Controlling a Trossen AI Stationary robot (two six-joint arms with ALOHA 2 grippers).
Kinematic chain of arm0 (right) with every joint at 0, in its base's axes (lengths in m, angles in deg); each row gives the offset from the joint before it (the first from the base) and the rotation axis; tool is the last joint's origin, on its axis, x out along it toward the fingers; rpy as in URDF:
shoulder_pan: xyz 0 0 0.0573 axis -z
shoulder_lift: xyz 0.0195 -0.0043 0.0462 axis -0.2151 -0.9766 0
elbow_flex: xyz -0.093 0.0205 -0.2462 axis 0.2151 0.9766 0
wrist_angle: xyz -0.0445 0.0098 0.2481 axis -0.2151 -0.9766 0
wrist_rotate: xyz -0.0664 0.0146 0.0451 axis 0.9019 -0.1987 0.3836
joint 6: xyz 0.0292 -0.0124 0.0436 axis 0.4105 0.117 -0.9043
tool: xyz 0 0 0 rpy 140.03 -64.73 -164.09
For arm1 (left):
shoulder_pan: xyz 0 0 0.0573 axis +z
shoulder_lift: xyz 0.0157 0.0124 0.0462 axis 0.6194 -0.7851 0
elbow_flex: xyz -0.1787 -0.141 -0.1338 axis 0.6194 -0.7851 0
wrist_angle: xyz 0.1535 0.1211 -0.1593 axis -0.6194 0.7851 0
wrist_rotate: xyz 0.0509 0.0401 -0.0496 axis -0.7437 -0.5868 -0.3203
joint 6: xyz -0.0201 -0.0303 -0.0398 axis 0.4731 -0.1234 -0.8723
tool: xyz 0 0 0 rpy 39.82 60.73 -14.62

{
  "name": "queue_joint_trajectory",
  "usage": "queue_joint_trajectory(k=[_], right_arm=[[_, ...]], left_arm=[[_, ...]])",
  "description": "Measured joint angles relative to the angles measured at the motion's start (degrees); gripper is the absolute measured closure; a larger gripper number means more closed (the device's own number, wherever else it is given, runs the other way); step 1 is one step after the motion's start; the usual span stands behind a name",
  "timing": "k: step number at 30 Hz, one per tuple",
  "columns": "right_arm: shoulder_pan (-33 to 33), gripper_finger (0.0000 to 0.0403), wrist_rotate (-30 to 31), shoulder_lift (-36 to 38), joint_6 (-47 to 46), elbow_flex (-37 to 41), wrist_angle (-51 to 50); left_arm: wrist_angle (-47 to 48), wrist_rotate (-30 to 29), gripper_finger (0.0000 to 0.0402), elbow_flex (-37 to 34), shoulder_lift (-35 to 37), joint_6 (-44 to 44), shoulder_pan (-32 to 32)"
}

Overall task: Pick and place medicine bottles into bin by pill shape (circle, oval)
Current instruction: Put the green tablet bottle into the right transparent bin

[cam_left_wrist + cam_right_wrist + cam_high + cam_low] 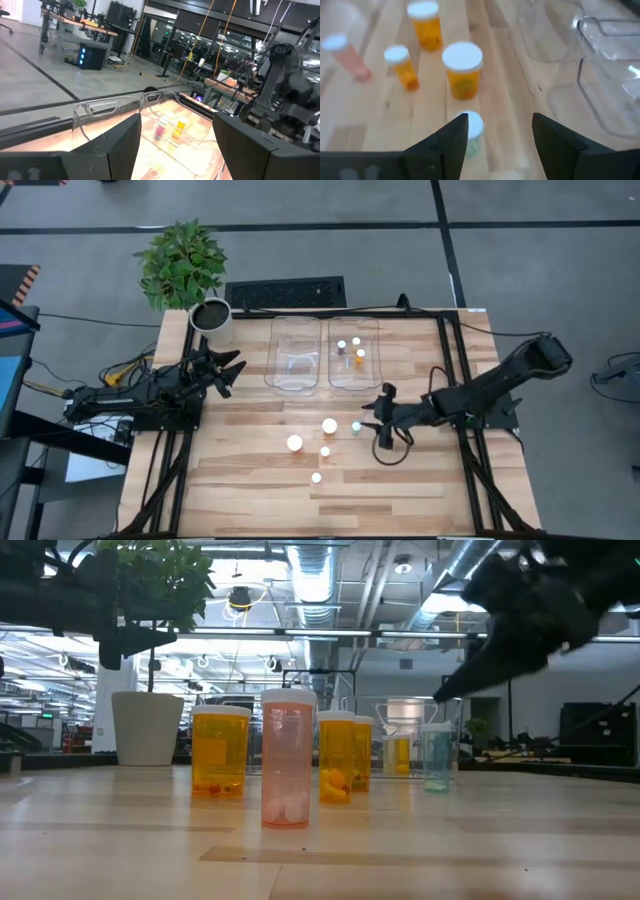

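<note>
Seen from above, a wooden bench point(250, 450) carries two clear bins point(295, 353) side by side near its far edge; the right bin point(353, 352) holds three medicine bottles point(350, 352). Five more bottles point(322, 442) stand loose mid-bench. The right pincer point(376, 423), jaws spread and holding nothing, hovers just beside a green bottle point(356, 427). The left pincer point(226, 370) waits near a potted plant point(186, 270), jaws spread. At bench height, orange bottles point(335, 757) and a pinkish one point(287, 758) stand in a loose cluster, the green bottle point(437, 757) farther back. The left wrist view shows the bins point(107, 112) ahead, with what seem to be bottles inside. The right wrist view shows the green bottle point(473, 128) close to one of the spread fingers point(451, 137).
</note>
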Motion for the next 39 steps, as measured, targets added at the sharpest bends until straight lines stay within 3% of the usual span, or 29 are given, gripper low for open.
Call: queue_joint_trajectory(k=[5, 10, 24, 39], right_arm=[[2.7, 0.0173, -5.2, -0.1, 4.1, -13.9, -21.9], [3.0, 0.0173, -9.0, -4.8, 7.6, -23.0, -31.6], [3.1, 0.0173, -15.2, -19.0, 9.7, -30.8, -36.7], [5.4, 0.0173, -15.5, -22.3, 10.7, -32.8, -40.5]], left_arm=[[0.0, 0.0, 0.0161, 0.0, 0.0, 0.0, 0.0], [0.0, 0.0, 0.0162, 0.0, 0.0, 0.0, 0.0], [0.2, 0.0, 0.0161, 0.0, 0.0, 0.9, 0.0], [0.4, 0.0, 0.0162, 0.0, 0.0, 1.2, 0.0]])
